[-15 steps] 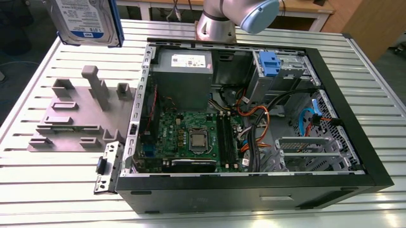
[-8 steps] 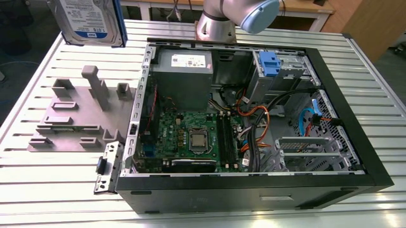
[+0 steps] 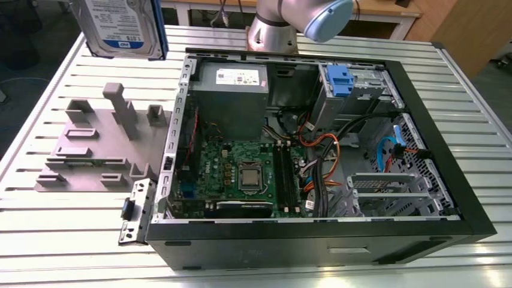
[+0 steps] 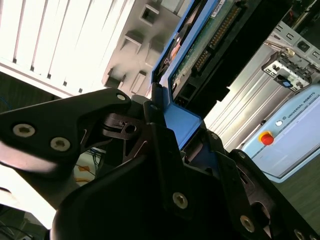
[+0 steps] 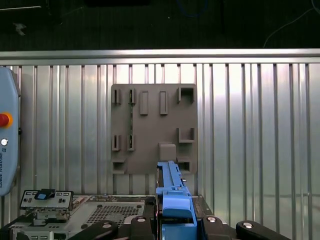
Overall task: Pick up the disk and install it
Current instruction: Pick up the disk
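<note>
On the exterior view's left, the disk (image 3: 120, 27) hangs upright above the slatted metal worktop (image 3: 64, 240), its label facing the camera. Below it, a grey moulded fixture plate (image 3: 100, 144) lies on the worktop. To the right, an open computer case (image 3: 320, 243) holds a grey power supply (image 3: 232, 96), a green motherboard (image 3: 236, 171) and a blue latch (image 3: 339, 81). In the first wrist view the jaws pinch the disk's blue carrier frame (image 5: 174, 200).

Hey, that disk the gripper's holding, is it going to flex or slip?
Probably stiff and heavy for its size: the disk looks like a flat metal slab. It might slip, since the gripper clamps its smooth blue plastic frame.
</note>
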Robot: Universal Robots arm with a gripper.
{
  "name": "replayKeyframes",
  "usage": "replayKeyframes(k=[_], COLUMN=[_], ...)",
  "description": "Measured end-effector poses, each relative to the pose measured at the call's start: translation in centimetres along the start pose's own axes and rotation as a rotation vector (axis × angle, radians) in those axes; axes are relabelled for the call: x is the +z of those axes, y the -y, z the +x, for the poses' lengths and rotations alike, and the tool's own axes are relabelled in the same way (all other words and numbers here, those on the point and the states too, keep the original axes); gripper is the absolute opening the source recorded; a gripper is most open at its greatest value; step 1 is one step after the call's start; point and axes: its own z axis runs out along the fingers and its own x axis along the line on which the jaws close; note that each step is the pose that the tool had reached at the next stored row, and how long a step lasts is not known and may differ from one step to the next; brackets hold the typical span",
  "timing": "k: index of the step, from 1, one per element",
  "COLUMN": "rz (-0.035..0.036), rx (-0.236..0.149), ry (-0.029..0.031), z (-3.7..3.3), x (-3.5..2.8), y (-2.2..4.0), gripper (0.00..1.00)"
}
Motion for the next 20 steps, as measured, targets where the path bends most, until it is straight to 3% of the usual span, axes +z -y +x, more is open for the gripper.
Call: replayKeyframes(k=[8,20], rz=[0.0,-0.0001], rx=[0.0,0.0], ry=[0.0,0.0], z=[-0.02,-0.03], x=[-0.01,-0.02], y=[0.95,1.18], gripper=[0.36,0.36])
